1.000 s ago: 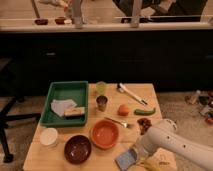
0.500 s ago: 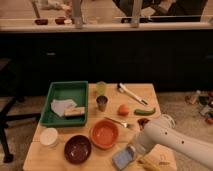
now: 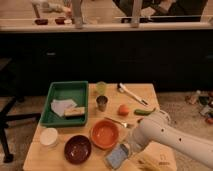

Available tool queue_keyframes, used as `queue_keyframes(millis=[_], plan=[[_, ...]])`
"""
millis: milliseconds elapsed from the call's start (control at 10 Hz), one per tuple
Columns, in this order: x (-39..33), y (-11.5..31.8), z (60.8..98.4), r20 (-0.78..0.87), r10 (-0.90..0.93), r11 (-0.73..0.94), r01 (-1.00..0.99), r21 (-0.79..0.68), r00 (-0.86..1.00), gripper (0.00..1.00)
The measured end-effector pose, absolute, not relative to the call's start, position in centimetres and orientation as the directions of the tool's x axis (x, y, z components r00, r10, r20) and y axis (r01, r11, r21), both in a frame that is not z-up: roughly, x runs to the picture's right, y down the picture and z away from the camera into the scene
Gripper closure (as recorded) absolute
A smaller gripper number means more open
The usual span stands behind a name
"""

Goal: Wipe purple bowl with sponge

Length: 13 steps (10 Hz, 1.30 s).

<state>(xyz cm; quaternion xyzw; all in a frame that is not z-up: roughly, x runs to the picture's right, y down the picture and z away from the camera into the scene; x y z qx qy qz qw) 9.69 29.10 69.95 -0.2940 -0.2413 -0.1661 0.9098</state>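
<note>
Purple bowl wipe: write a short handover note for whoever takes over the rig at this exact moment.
The gripper is shut on the sponge, low at the table's front edge, with the arm reaching in from the right.
The purple bowl sits upright at the front left, between the white container and the orange bowl. The sponge is to its right and not touching it.
Done: the sponge is in the grip.
Left: carry the sponge over to the purple bowl and wipe inside it.
</note>
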Motion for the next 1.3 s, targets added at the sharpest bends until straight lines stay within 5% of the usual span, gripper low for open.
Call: queue_keyframes(millis=[700,1300], plan=[[0.3,29.0,67.2,0.617,-0.287,0.729,0.585,-0.355,0.732,1.00],[0.3,29.0,67.1,0.616,-0.288,0.728,0.585,-0.356,0.733,1.00]])
